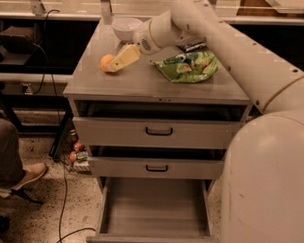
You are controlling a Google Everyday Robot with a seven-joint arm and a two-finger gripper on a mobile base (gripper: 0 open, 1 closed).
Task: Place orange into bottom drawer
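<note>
A white bowl (126, 27) is set at the back of the counter (138, 85), with a green snack bag (188, 67) laid further right. The claw (115, 65) is held low over the counter's left part, near the bowl; a shoe (30, 173) is seen on the floor (43, 215).

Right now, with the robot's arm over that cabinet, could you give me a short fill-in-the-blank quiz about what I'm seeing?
1. The pincer is right at the round ___ on the cabinet top.
2. The bottom drawer stands ___.
3. The crumpled snack bag is coloured ___.
4. At the back of the top stands a white ___.
Missing words: orange; open; green; bowl.
</note>
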